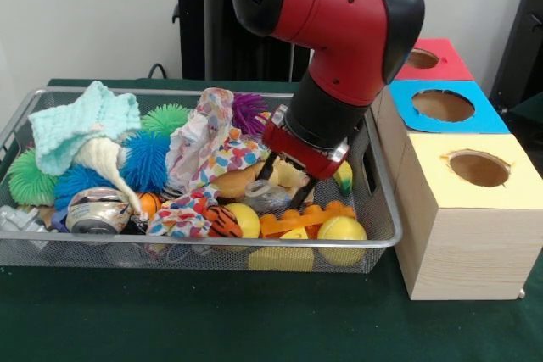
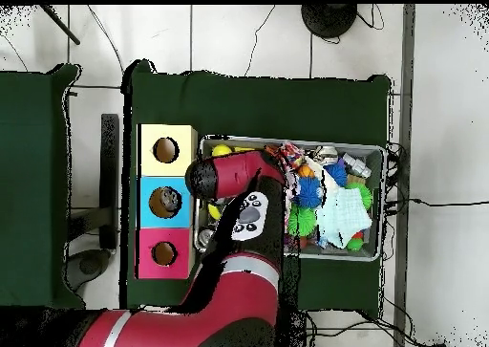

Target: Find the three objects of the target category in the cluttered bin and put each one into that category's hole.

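The wire mesh bin (image 1: pixel 212 244) is full of clutter. One small can (image 1: pixel 95 210) with a silvery top and printed side lies at its front left corner; another can shows at the back right in the overhead view. My gripper (image 1: pixel 286 181) hangs low over the right part of the bin, its black fingers (image 1: pixel 266 168) spread apart around a pale cream thing among the toys. The blue-topped hole (image 1: pixel 443 105) is in the middle box to the right of the bin. In the overhead view the arm covers the gripper, and the blue hole (image 2: pixel 165 202) seems to have something inside it.
The red-topped hole (image 1: pixel 422 58) lies behind the blue one and the yellow-topped hole (image 1: pixel 478 167) in front. The bin holds spiky puff balls (image 1: pixel 146 160), a mint cloth (image 1: pixel 81 125), a patterned cloth (image 1: pixel 204 146), yellow balls (image 1: pixel 341 231) and an orange toy (image 1: pixel 305 218).
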